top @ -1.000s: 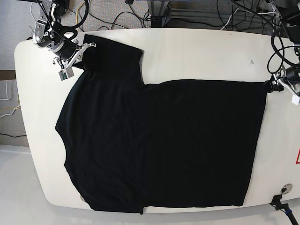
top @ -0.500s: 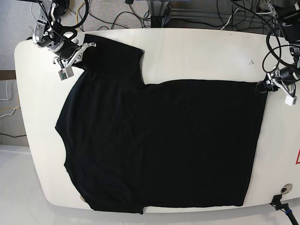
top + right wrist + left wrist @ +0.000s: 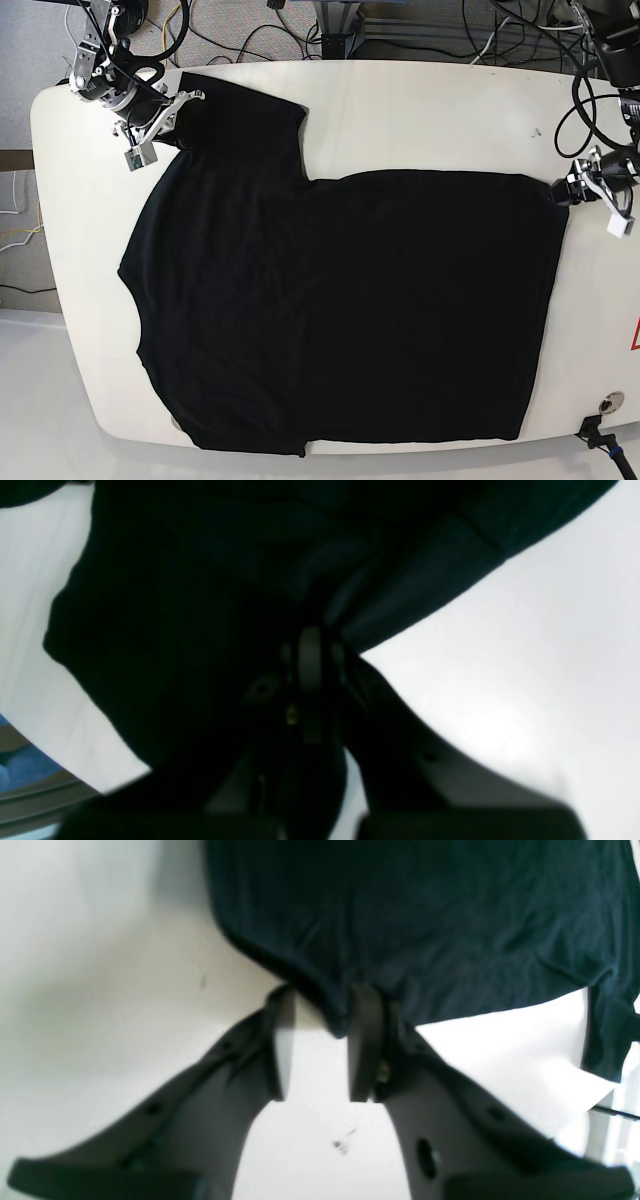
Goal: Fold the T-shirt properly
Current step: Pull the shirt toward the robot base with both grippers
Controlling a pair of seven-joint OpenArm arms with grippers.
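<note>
1. Black thin fabric of the T-shirt (image 3: 340, 300) lies flat on the white table (image 3: 430, 110).
2. Left gripper (image 3: 320, 1040) has its jaws narrowly apart, with the hem corner between the fingers (image 3: 362, 1040).
3. Right gripper (image 3: 310, 650) is closed on the sleeve fabric, which bunches just ahead of it.

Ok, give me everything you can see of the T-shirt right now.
The T-shirt is plain black, thin soft cloth with no print, spread almost flat over most of the white table, lightly wrinkled. One short sleeve points to the far edge. The right end effector is shut on cloth by that sleeve. The left end effector straddles a hem corner, jaws apart.
</note>
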